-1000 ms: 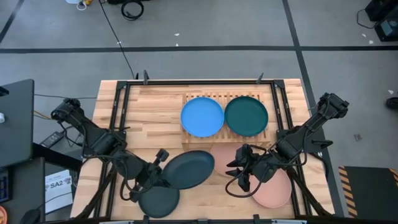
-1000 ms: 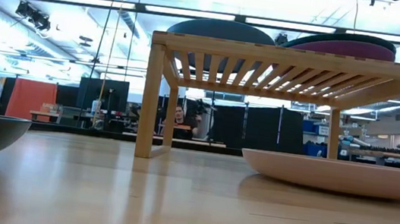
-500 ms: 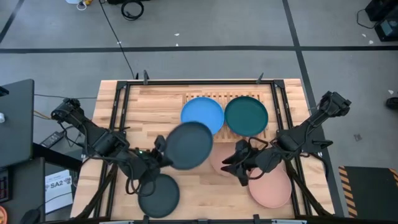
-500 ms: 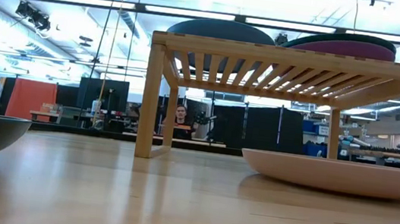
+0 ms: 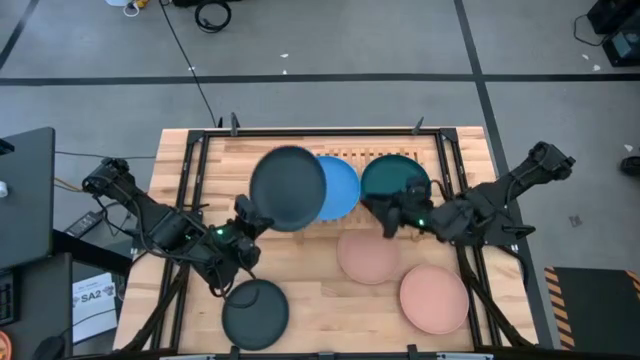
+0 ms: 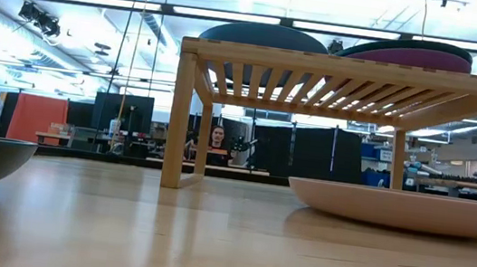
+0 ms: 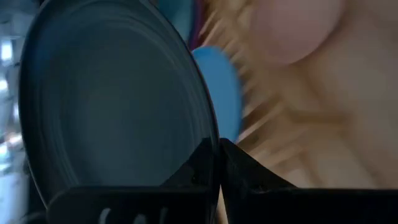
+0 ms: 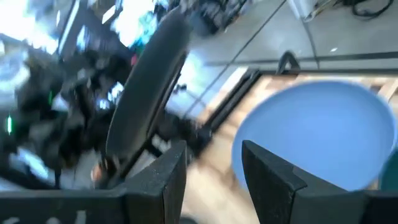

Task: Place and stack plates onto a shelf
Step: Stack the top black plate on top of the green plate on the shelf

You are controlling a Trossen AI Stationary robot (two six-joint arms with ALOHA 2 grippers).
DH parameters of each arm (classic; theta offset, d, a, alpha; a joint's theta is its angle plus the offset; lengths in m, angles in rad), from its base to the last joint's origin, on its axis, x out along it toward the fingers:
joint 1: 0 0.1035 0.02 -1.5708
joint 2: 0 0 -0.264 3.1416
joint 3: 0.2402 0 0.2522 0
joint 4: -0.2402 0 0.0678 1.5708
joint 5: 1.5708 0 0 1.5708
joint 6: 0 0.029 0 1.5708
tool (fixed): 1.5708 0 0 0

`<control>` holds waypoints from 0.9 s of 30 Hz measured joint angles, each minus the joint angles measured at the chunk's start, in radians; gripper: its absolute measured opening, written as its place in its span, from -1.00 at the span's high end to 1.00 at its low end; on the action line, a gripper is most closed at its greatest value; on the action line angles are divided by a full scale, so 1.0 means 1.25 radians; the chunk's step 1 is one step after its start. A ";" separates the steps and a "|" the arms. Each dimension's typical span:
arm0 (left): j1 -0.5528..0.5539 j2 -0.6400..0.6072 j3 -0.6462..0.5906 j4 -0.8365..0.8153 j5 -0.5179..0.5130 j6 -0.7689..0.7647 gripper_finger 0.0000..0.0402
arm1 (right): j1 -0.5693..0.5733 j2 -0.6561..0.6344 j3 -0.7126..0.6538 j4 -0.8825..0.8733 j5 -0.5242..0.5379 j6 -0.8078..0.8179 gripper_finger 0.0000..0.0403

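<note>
At the bottom of the high view we see a charcoal plate (image 5: 255, 313) lying flat on the wooden tabletop (image 5: 230, 175), left of centre. To its right, in the lower right of the frame, lie two salmon plates: one (image 5: 435, 298) nearest the table's front edge, and the other (image 5: 369, 256) just above and to the left of it, close beside it.

Above the resting charcoal plate, our left gripper (image 5: 243, 213) is clamped tight on the rim of a second dark plate (image 5: 288, 188), carried in the air and tilted. In the high view this dark plate covers the left part of the bright blue plate (image 5: 338, 186). The left wrist view shows the dark plate's broad face above the closed fingers (image 7: 198, 167).

Farther up the frame, the shelf (image 5: 355, 154) holds the bright blue plate on its left half and the dark teal plate (image 5: 393, 182) on its right half. Our right gripper (image 5: 392, 213) sits over the lower edge of the teal plate, its fingers (image 8: 166, 171) parted and holding nothing.

In the low view, the shelf (image 6: 356, 70) stands on legs with a salmon plate (image 6: 402, 208) on the table in front of it.
</note>
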 joint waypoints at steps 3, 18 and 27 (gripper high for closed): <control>0.009 0.001 0.000 -0.008 -0.054 0.006 0.92 | -0.041 0.000 0.000 0.063 -0.003 -0.019 0.21; 0.147 0.045 -0.001 -0.019 -0.085 0.070 0.92 | -0.182 0.058 0.000 0.374 -0.091 -0.300 0.21; 0.203 0.101 -0.001 -0.018 -0.085 0.104 0.92 | -0.211 0.058 0.000 0.328 -0.085 -0.332 0.21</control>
